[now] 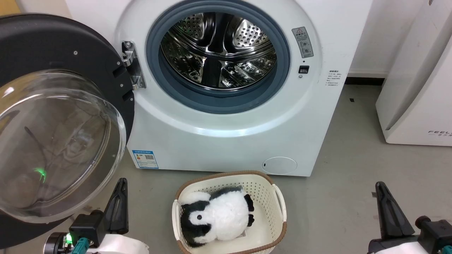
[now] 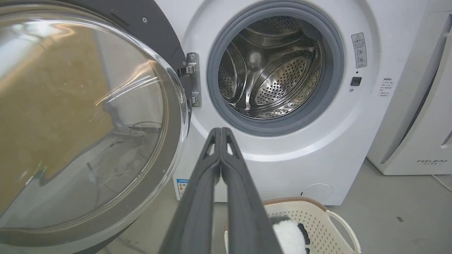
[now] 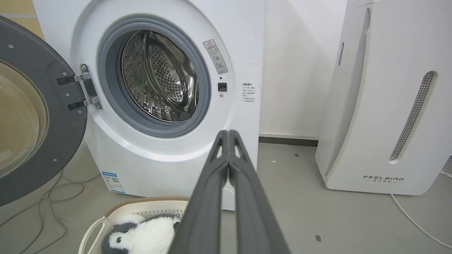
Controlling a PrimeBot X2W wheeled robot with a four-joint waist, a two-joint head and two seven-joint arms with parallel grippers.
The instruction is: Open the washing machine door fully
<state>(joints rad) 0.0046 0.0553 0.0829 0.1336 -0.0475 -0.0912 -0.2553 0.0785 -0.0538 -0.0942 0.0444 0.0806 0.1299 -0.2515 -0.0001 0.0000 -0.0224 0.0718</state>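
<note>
Both closed tight, empty: left tool [image 2: 220, 129], right tool [image 3: 229, 132]; door [image 1: 60, 123] open wide w/ edge cut off.

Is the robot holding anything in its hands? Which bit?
Nothing. The left gripper and right gripper are both shut with nothing between the fingers.

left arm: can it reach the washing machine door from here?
Probably yes. The left gripper, shut, sits just beside the lower edge of the washing machine door, which stands wide open, with nothing between them. The laundry basket is off to its right.
</note>
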